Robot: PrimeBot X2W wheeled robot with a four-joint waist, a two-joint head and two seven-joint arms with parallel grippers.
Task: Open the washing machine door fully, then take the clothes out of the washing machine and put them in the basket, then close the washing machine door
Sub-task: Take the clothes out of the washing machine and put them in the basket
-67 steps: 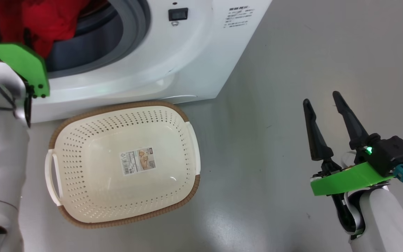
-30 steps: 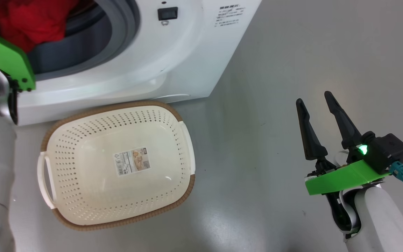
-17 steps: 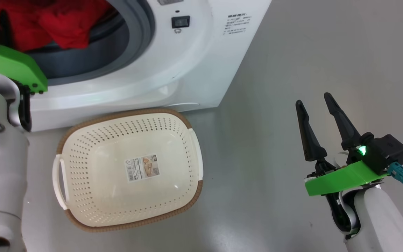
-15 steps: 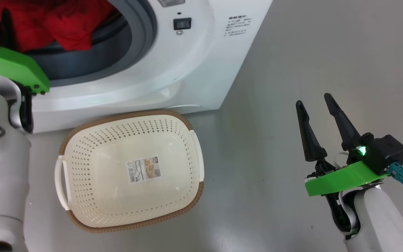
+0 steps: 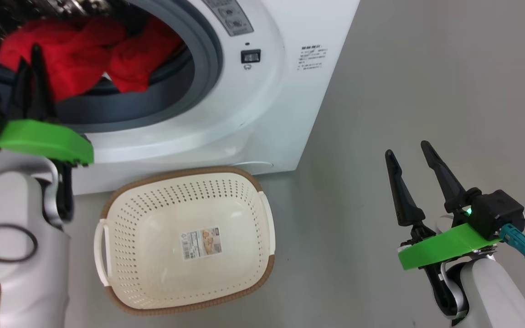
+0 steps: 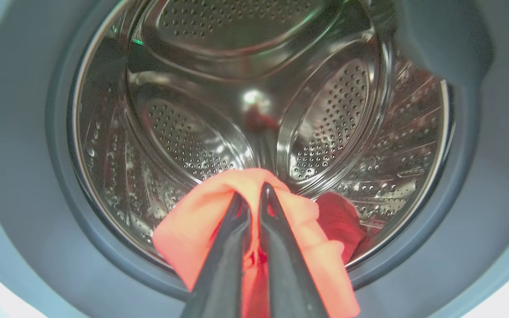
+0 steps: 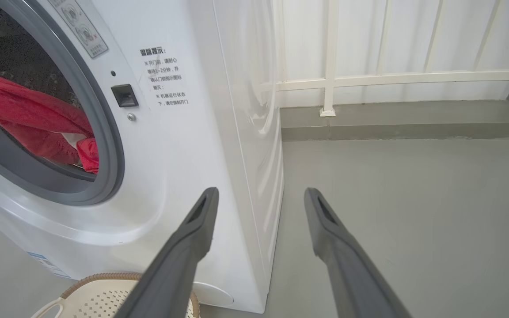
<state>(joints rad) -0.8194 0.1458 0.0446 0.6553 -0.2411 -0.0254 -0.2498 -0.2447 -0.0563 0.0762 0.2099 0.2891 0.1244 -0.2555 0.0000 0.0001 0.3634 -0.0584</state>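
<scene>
Left pincer clamps the clothes at the washer mouth; right pincer stands apart above the floor.

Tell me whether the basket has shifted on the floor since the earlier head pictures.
No. The basket sits just as close under the washing machine's front, its rim near the same lower corner; the whole head view shifted, so the camera moved.

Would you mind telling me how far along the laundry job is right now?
Done: the washing machine stands open, its drum exposed. In hand: the left gripper is shut on a red garment at the drum mouth. Left: the red clothes lie in the machine, the basket is empty, and the door must be closed afterwards. The right gripper waits open.
</scene>
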